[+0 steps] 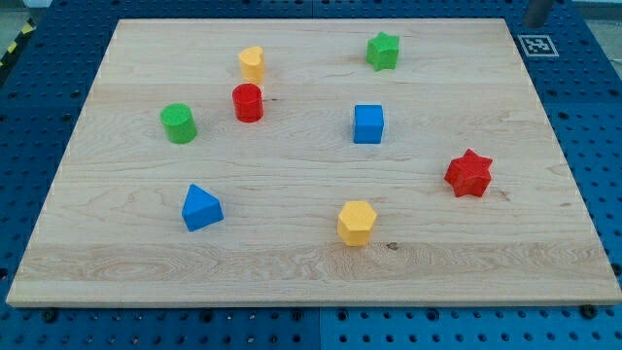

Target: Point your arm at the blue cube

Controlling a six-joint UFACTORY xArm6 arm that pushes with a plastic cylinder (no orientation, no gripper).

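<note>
The blue cube (368, 124) sits right of centre on the counter (292, 258), toward the far half, standing apart from every other block. My tip does not show on the board; only a dark shape at the far right corner (536, 12) may be part of the arm, and I cannot tell. There are no fingers in view, so there is no opening to report and nothing is held.

To do this well, I would judge a path in from the far right, stopping just beside the cube without nudging it. The green star (383, 51) lies farther off, and the red star (468, 173) lies nearer and to the right; both should stay untouched.

The counter is a pale wooden board resting on a blue perforated base (593, 117), with a printed marker (536, 44) off its far right corner.
</note>
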